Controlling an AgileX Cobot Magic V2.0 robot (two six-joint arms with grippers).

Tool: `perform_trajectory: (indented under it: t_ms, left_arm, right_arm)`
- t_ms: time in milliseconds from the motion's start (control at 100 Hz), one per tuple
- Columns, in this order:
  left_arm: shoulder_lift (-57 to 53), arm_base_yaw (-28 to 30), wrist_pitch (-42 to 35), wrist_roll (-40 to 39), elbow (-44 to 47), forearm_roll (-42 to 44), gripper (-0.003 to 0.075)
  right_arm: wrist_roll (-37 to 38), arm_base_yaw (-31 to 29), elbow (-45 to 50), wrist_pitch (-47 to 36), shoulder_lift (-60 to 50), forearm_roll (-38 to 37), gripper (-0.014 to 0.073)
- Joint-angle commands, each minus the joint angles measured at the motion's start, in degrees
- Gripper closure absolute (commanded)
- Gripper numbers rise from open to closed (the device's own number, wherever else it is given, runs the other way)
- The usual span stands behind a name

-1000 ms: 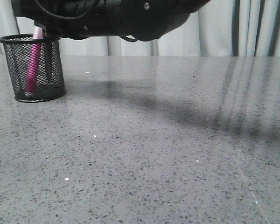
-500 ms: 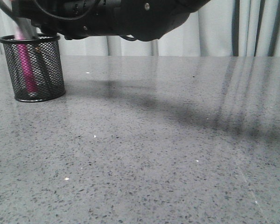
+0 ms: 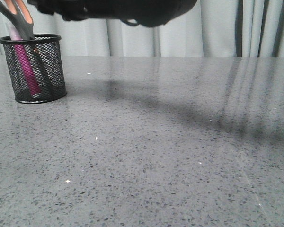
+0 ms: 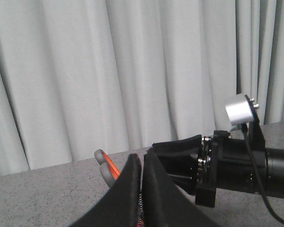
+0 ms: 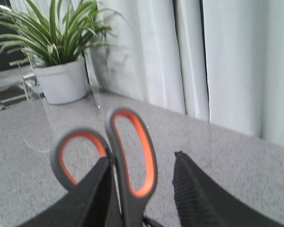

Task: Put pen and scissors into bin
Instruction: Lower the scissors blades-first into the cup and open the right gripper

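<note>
Scissors and pen stand in the mesh cup at the table's far left.

The grey-handled, orange-lined scissors (image 3: 16,16) lean in the black wire-mesh cylindrical bin (image 3: 54,71) beside the magenta-barrelled pen (image 3: 26,66), handles poking above the rim. The right gripper (image 5: 144,189) has its fingers spread apart around the handles, released. The left gripper (image 4: 142,189) is clenched, its fingers nearly touching, holding nothing visible.

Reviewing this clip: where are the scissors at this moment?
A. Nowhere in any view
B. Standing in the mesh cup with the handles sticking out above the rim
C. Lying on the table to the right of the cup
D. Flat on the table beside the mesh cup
B: in the front view the scissors rise handles-up out of the bin, next to the pen, and the right wrist view shows the orange-lined handles between the right gripper fingers.
</note>
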Motion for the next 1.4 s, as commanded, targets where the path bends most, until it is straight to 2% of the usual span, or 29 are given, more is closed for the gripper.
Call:
perform_trajectory:
  t_ms: [0,110,200,350,540,790,1020,1200,1390]
  left_arm:
    - [0.1,0.2,-0.4,-0.6,-1.6,-1.7,0.0742]
    - [0.1,0.2,-2.5,-0.6,-1.6,-1.6,0.0742]
    - [0.1,0.2,-4.7,-0.6,-1.6,-1.6,0.0742]
    - [0.1,0.2,-7.4,-0.6,-1.6,-1.5,0.0742]
    - [0.1,0.2,-8.4,-0.6,-1.6,-0.2,0.0742]
    - [-1.8,0.2,-11.5,-0.6,0.5,-0.2,0.0742]
    - [-11.9,0.2,-12.5,-0.6,9.9,-1.1,0.0742]
    - [-22.4,0.2,-14.9,-0.6,16.8,-2.2,0.0742]
    - [-28.4,0.2,-15.6,-0.6,21.3,-2.2,0.0742]
  right_arm:
    - [-0.3,-0.5,-1.4,-3.4,-5.8,-0.2,0.0344]
    - [-0.3,-0.8,-1.4,0.6,-9.1,-0.2,0.0490]
    - [-0.5,-1.6,-1.4,6.3,-12.3,-0.2,0.0673]
    - [-5.6,-3.8,-0.7,14.8,-18.2,-0.3,0.0659]
    - [-6.1,-9.9,7.4,15.3,-29.1,-0.3,0.0652]
    - [-6.1,-20.3,32.6,7.1,-48.7,-0.3,0.0652]
    - [-6.1,-25.9,56.4,2.1,-70.1,-0.3,0.0652]
    - [-6.1,-27.1,69.6,8.8,-89.5,-0.3,0.0651]
    - [-6.1,-27.1,76.0,18.0,-104.9,-0.3,0.0651]
